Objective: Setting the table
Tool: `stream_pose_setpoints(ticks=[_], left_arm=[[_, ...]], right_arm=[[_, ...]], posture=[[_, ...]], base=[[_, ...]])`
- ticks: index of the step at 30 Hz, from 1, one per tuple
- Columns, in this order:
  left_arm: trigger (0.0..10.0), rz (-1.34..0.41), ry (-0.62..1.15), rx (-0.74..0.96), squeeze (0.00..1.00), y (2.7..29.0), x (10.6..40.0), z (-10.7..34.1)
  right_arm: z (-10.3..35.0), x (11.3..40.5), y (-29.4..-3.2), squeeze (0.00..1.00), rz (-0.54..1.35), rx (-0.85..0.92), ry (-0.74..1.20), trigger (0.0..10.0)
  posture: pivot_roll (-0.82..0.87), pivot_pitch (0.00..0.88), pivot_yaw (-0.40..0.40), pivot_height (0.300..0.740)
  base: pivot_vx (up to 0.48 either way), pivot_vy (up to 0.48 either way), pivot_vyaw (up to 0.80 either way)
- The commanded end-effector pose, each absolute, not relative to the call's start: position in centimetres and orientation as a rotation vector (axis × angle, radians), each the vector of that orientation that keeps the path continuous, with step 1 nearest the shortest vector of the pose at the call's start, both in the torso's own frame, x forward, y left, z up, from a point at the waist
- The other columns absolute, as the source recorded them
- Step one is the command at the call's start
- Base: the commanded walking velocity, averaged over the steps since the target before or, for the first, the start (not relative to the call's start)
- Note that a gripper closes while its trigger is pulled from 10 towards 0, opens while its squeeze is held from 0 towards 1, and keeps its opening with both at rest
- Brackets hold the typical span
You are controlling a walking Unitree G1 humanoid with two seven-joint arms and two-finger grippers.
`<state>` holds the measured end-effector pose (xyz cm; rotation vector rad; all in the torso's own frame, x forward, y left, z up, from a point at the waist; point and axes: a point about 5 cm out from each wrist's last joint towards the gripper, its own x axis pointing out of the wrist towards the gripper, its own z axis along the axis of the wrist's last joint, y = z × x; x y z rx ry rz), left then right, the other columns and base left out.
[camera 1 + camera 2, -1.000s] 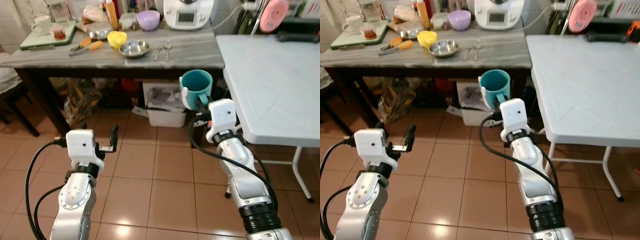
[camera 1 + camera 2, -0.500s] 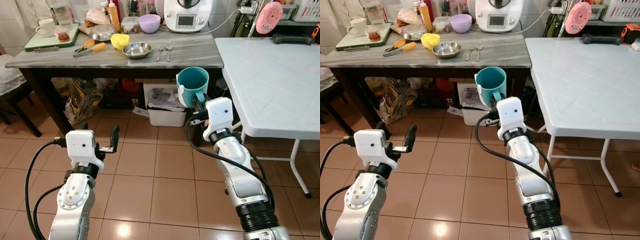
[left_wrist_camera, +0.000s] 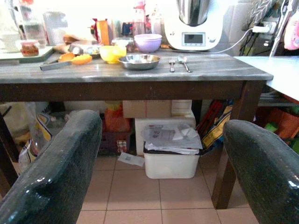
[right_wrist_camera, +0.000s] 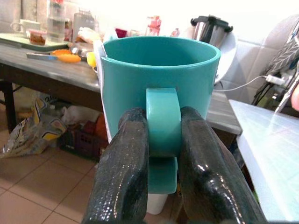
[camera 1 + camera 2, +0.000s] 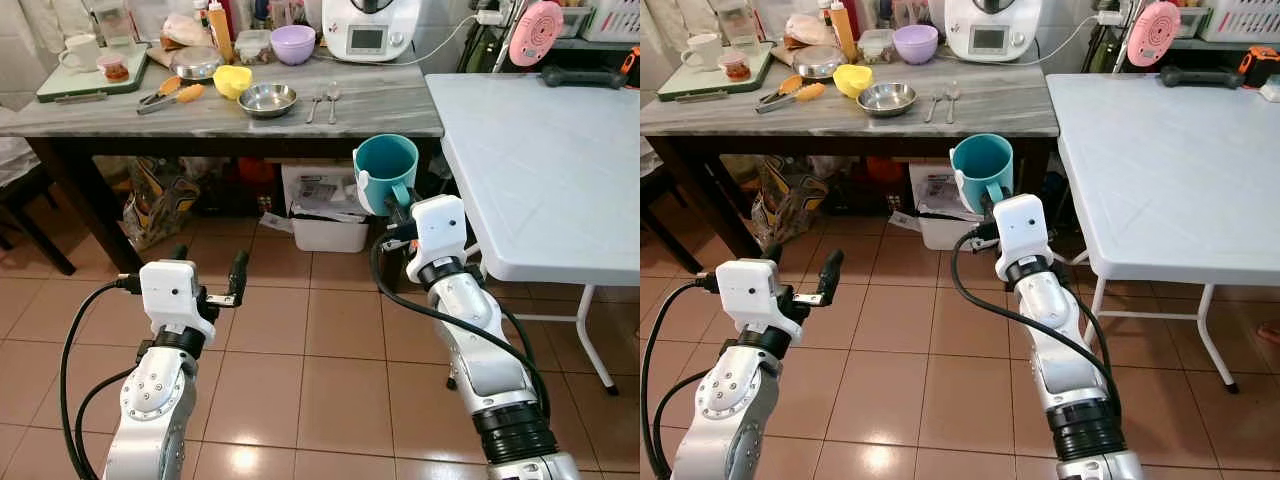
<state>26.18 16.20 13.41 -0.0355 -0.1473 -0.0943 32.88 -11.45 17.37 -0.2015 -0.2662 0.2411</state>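
Observation:
My right gripper [image 5: 397, 209] is shut on the handle of a teal mug [image 5: 387, 172], held upright in the air just left of the white folding table [image 5: 545, 160]. In the right wrist view the two black fingers [image 4: 124, 168] pinch the mug's handle [image 4: 162, 122]. My left gripper [image 5: 208, 272] is open with nothing in it, high over the tiled floor. On the grey wooden table [image 5: 220, 108] behind lie a steel bowl [image 5: 268, 98], a yellow bowl [image 5: 233, 80], a purple bowl [image 5: 293, 43] and two spoons [image 5: 325, 98].
A white kitchen machine [image 5: 376, 28] stands at the back of the grey table, with tongs [image 5: 165, 95] and a tray with a white cup [image 5: 78, 52] at its left. A white bin [image 5: 326, 225] and bags sit under it. A dark chair [image 5: 25, 215] is at far left.
The camera has shifted a little, so the whole scene sits slightly differently. Both grippers keep their state, with the mug still held by its handle.

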Motion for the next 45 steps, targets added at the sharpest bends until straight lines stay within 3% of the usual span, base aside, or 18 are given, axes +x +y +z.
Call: stream_pose_setpoints(ticks=[1, 45], left_arm=[[10.0, -0.106, -0.154, -0.034, 0.00, 16.17, 26.01, 13.64], [10.0, -0.158, -0.152, -0.051, 0.00, 15.27, 26.29, 13.52]], right_arm=[[17.53, 32.65, -11.10, 0.00, 0.259, -0.202, -0.283, 10.0], [17.11, 32.18, -11.46, 0.00, 0.270, -0.254, -0.286, 10.0]], posture=[[-0.10, 0.072, 0.056, 0.740], [-0.11, 0.062, 0.064, 0.740]], base=[[0.311, 0.000, 0.00], [0.329, 0.000, 0.00]])
